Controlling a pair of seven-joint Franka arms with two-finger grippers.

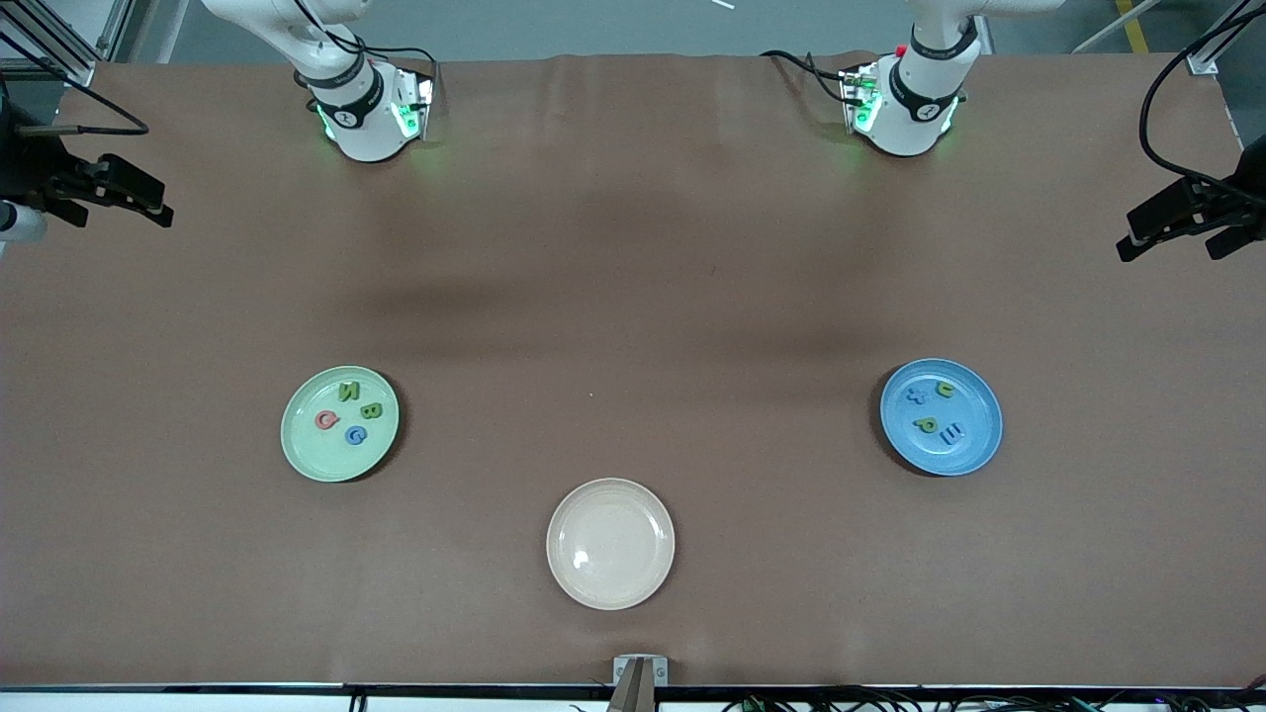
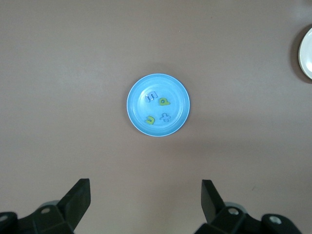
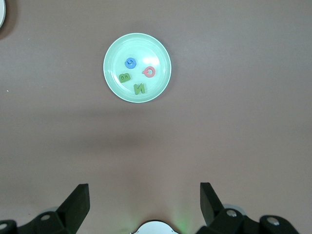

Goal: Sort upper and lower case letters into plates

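Observation:
The pale mint green plate lies toward the right arm's end of the table and holds several letters: a green N, a green B, a red letter and a blue G. The sky blue plate lies toward the left arm's end and holds several small green and blue letters. My left gripper is open and empty, high over bare table, with the blue plate in its view. My right gripper is open and empty, high over bare table, with the mint plate in its view. Both grippers show in the front view.
A cream-beige plate with nothing in it lies nearest the front camera, between the two coloured plates. Its edge also shows in the left wrist view. The arm bases stand at the table's back edge. The table has a smooth brown top.

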